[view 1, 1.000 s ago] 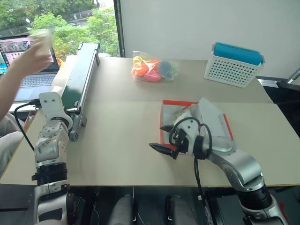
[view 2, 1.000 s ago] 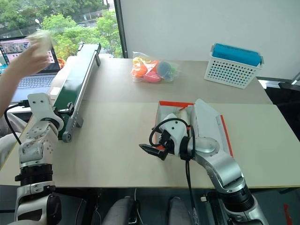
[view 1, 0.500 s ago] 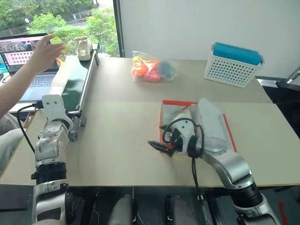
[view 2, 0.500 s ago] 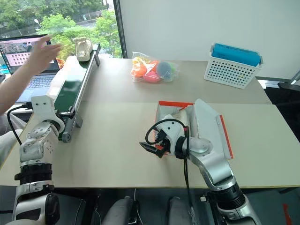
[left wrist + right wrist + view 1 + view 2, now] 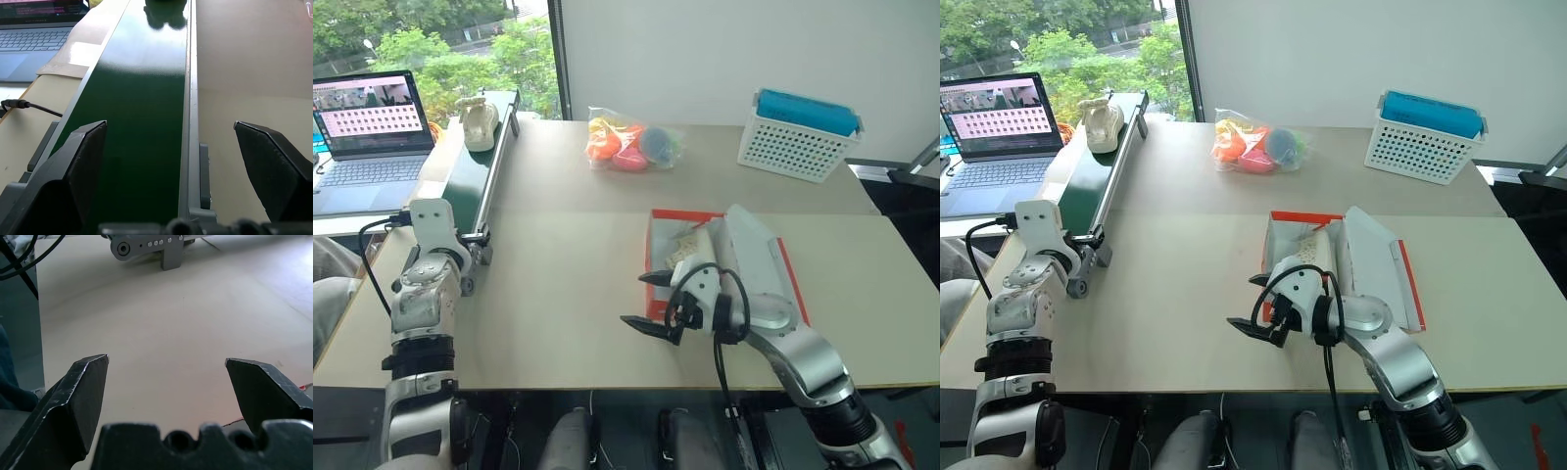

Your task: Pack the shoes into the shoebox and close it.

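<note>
- Right gripper (image 5: 648, 302) — black two-finger type, jaws spread wide and empty, hovering low over the beige surface (image 5: 568, 294), just beside the near left corner of the box.
- Left gripper (image 5: 181, 171) — likewise released and empty, lined up with the near end of the dark green conveyor belt (image 5: 475, 176); the wrist view looks straight along the belt.
- Red-orange rectangular cardboard shoebox (image 5: 653, 257), white inside, sits on the surface right of centre. Its hinged lid (image 5: 759, 259) stands raised and tilted over the right side — not closed.
- One cream perforated clog-like shoe (image 5: 690, 245) appears to lie inside the box, partly hidden by the lid and the arm; judged packed.
- The second cream shoe (image 5: 478, 119) rests at the far end of the conveyor belt, well apart from the box and from both grippers.
- Judgement: roughly half done. Outstanding — fetch the second shoe, place it in the box, then shut the lid.
- Far items, not involved: open laptop (image 5: 367, 137), bag of coloured balls (image 5: 632, 142), white lattice basket (image 5: 798, 137).
</note>
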Action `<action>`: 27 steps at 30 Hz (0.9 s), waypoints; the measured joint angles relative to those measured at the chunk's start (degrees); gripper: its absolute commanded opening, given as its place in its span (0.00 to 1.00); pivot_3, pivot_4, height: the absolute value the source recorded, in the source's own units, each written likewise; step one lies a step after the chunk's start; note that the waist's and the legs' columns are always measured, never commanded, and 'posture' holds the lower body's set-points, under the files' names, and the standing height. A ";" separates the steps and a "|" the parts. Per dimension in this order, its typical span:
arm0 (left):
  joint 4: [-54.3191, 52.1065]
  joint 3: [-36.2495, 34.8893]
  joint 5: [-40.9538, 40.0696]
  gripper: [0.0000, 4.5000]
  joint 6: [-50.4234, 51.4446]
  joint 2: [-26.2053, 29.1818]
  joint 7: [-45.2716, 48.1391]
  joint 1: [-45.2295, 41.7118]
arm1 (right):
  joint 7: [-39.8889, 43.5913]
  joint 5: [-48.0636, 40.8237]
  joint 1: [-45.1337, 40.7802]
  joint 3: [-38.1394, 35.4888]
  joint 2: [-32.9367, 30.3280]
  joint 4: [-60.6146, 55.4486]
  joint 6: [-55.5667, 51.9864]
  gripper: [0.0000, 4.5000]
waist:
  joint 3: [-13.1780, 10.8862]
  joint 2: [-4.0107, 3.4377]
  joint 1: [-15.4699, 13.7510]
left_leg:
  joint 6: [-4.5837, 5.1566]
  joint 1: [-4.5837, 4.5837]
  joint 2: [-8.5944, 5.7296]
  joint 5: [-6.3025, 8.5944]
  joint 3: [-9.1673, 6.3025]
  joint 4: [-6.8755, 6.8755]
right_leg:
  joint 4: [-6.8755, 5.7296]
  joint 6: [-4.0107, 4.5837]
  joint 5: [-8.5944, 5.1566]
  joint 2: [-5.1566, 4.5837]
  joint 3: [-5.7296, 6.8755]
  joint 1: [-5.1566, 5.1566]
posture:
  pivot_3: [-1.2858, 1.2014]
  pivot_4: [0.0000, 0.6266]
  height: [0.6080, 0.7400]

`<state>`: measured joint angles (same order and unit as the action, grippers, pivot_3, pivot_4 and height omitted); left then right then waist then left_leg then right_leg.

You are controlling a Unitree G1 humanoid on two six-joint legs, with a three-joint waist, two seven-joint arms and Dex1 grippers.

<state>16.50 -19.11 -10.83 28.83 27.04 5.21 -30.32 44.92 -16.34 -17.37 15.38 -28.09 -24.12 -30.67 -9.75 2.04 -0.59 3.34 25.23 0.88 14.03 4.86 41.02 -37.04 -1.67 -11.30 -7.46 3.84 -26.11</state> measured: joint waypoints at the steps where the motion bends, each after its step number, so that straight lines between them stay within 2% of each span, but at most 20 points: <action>1: 0.09 0.00 0.01 0.99 -0.01 0.00 0.00 -0.16 | 0.18 0.19 -0.07 0.00 -0.04 0.03 0.21 1.00 | 0.00 0.00 0.00 | -0.02 0.00 0.00 -0.01 0.00 0.00 | 0.01 0.00 0.00 0.00 0.00 0.01 | 0.52 0.24 0.69; 27: 1.10 -0.44 0.49 0.99 -0.12 0.63 -0.47 -0.39 | -2.27 1.71 -0.94 -0.01 2.20 2.12 0.28 1.00 | 0.00 0.00 -0.01 | -0.13 0.00 0.00 -0.08 0.00 0.01 | -0.02 0.00 0.00 0.00 0.00 0.00 | 0.52 0.24 0.69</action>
<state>17.60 -19.55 -10.34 28.70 27.67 4.74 -30.71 42.65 -14.63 -18.31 15.37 -25.89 -22.00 -30.40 -9.74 2.04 -0.60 3.21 25.23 0.88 13.95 4.86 41.03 -37.06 -1.67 -11.30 -7.46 3.84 -26.10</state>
